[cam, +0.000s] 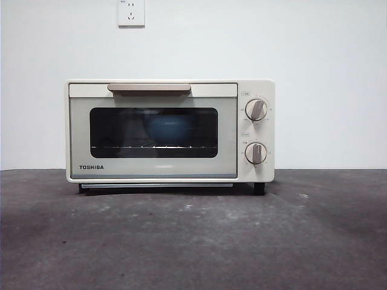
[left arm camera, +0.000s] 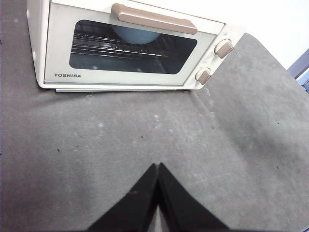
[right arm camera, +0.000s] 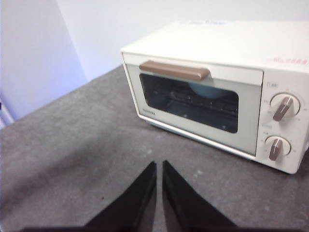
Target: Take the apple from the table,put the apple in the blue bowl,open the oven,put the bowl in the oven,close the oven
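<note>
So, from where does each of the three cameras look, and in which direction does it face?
Front view: low, at table height, level toward the closed oven; no arm shows.
Left wrist view: above the table, looking down at the oven; left gripper at the bottom edge, jaws together.
Right wrist view: toward the oven's handle side; right gripper, jaws nearly together.
All three share the blue bowl behind the glass.

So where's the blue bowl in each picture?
Front view: bowl inside the oven, behind the glass, on the rack.
Left wrist view: bowl behind the window, under the handle.
Right wrist view: bowl behind the window, below the handle.
Shared landmark: the handle.
</note>
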Controlling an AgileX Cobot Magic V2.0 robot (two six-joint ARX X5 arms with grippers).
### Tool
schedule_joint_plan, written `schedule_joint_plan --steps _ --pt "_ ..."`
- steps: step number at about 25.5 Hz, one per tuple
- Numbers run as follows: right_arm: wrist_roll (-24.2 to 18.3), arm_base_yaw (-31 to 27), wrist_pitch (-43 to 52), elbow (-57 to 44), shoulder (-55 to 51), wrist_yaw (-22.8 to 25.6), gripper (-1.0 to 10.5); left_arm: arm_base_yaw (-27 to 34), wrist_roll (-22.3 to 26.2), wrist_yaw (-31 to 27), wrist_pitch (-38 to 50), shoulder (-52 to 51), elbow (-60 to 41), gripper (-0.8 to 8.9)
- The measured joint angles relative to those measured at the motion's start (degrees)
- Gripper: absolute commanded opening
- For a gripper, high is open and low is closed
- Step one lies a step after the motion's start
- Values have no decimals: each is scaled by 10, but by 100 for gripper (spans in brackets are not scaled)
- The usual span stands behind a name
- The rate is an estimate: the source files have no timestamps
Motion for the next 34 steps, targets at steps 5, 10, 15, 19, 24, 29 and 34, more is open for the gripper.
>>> schedule_joint_plan --steps 5,10,15,19,24,29,34 --pt "0 0 1 0 -14 0 5 0 0 0 0 0 0 7" --pt "0 0 1 0 -34 0 5 0 55 -5 34 0 0 7" --pt "0 0 1 0 -49 0 5 9 126 -104 122 -3 0 7" --pt "0 0 1 0 -64 0 5 48 180 -158 199 -32 -31 7" --pt "0 0 1 0 -80 0 5 100 214 -185 282 -84 -111 7" --pt "0 0 1 0 -96 0 5 138 216 -187 336 -150 -209 7" --pt "0 0 1 0 -108 0 5 153 200 -187 336 -192 -290 7"
